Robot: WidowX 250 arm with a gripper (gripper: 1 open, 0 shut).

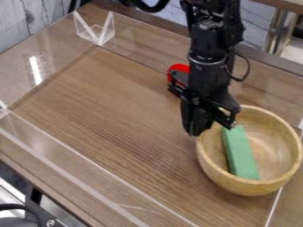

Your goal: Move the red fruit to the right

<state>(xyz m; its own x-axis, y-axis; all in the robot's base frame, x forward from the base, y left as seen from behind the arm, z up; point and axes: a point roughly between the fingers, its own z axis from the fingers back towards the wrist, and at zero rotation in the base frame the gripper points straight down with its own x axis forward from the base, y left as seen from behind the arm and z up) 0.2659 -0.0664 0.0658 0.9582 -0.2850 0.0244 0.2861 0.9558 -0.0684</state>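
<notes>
The red fruit lies on the wooden table behind the arm, and only its left part shows. My gripper points straight down in front of the fruit and to its right, apart from it. Its fingers are drawn close together at the far left rim of the wooden bowl and appear to pinch that rim. A green rectangular block lies inside the bowl.
Clear acrylic walls border the table on the left and front. A small clear stand sits at the back left. The bowl stands at the table's right side.
</notes>
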